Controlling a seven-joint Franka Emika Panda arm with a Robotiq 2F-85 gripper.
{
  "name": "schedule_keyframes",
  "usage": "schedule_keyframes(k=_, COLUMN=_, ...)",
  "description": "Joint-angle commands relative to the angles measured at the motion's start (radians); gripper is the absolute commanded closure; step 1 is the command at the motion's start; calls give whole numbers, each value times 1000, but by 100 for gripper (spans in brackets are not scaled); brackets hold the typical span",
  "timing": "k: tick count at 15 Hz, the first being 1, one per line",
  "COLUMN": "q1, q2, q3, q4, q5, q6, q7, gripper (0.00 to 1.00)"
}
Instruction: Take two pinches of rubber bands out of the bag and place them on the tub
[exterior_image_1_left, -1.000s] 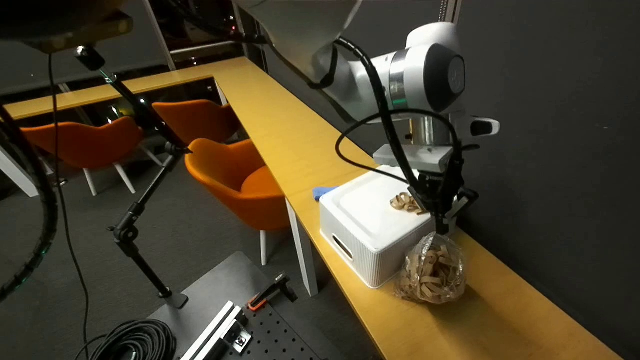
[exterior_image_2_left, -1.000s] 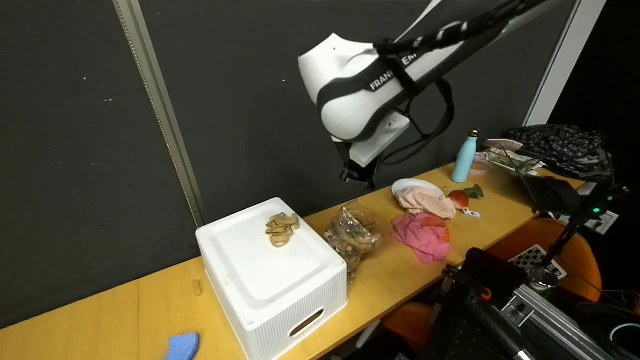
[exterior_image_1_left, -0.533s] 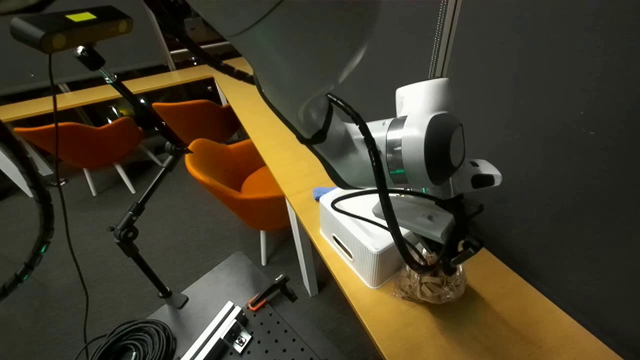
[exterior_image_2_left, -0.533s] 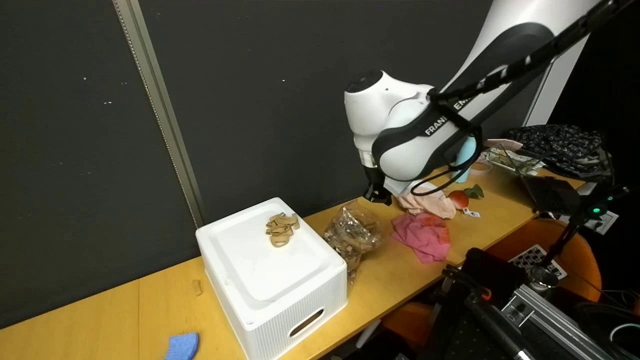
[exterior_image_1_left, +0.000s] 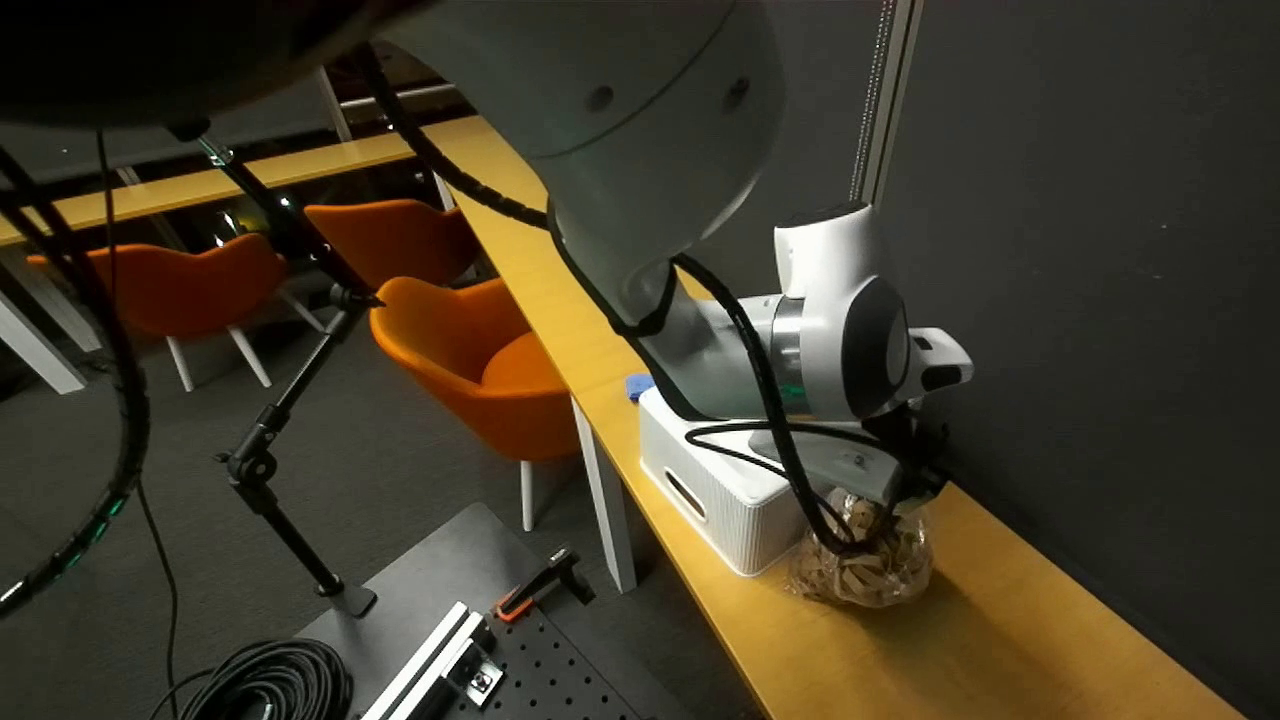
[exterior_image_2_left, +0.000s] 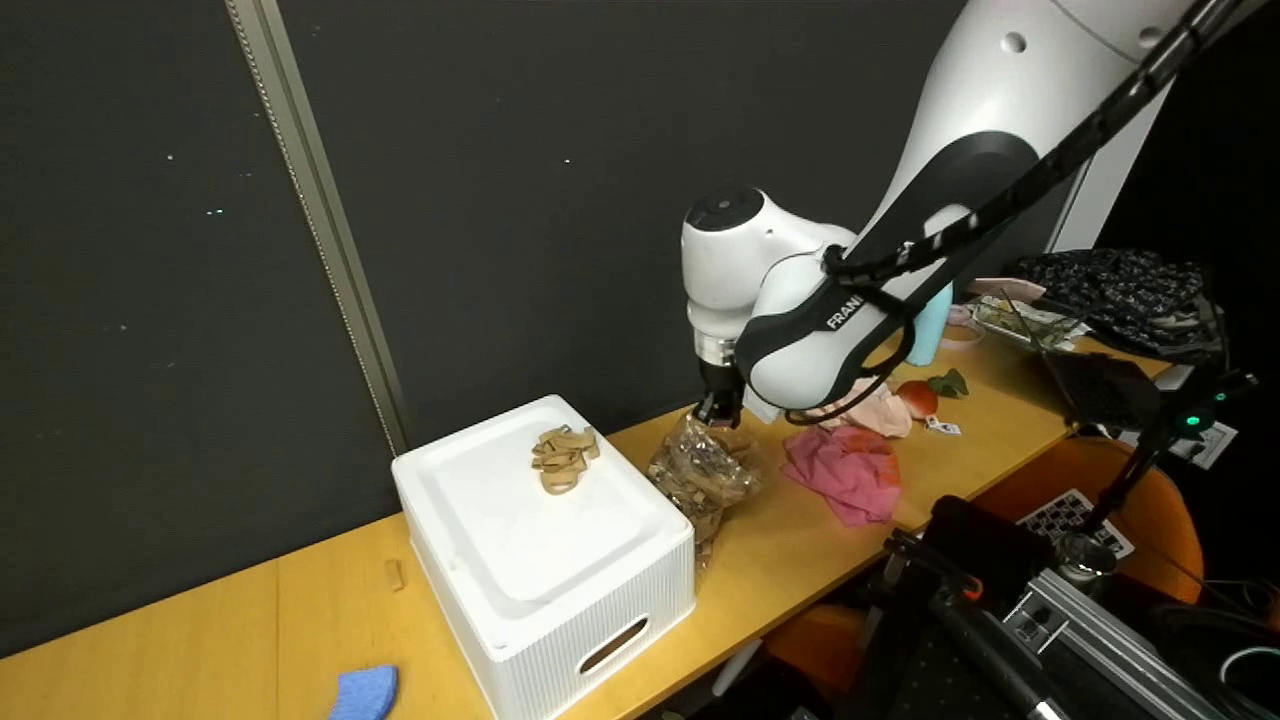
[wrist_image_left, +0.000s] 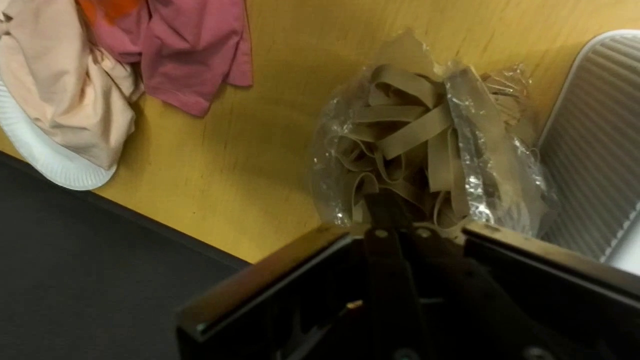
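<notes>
The clear plastic bag (exterior_image_1_left: 850, 575) of tan rubber bands stands against the white tub, its top open. It also shows in an exterior view (exterior_image_2_left: 705, 465). In the wrist view rubber bands (wrist_image_left: 415, 135) fill its opening. The white tub (exterior_image_2_left: 600, 560) is upside-down-looking, with a flat top, and shows in an exterior view (exterior_image_1_left: 745, 515). A small pile of rubber bands (exterior_image_2_left: 565, 462) lies on its top. My gripper (exterior_image_2_left: 718, 415) is just over the bag's wall-side rim. In the wrist view its fingers (wrist_image_left: 389, 210) are together, with nothing visible between them. The exact tip contact is hidden.
A pink cloth (exterior_image_2_left: 850, 475), a peach cloth (exterior_image_2_left: 875, 410) on a white plate (wrist_image_left: 65, 165) and a blue bottle (exterior_image_2_left: 932, 325) are past the bag. A blue cloth (exterior_image_2_left: 365, 692) and a loose tan piece (exterior_image_2_left: 394, 575) lie beyond the tub. A dark wall (exterior_image_2_left: 520, 300) backs the table.
My gripper has moved down from above the bag to its top, swinging slightly away from the tub and then back. The bag, tub and pile have not moved.
</notes>
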Motion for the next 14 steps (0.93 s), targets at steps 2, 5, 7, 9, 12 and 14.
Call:
schedule_keyframes(k=2, q1=-2, q2=104, q3=-2, q4=65, q5=44, q6=111, q7=-93, gripper=100)
schedule_keyframes(k=5, q1=-6, q2=156, q3=7, q4=97, q5=88, q6=165, q7=-159, gripper=100)
schedule_keyframes(k=7, q1=-9, q2=178, q3=13, q4=110, q5=124, q6=180, q7=-198, gripper=88)
schedule_keyframes(k=9, q1=-14, q2=192, q3=22, q4=110, q5=159, q6=187, q7=-233, gripper=66)
schedule_keyframes(k=12, q1=-18, q2=194, q3=23, q4=90, q5=197, q6=197, q7=-262, gripper=45)
schedule_keyframes(k=14, q1=-30, q2=209, q3=26, q4=89, q5=218, q6=204, q7=-272, gripper=30)
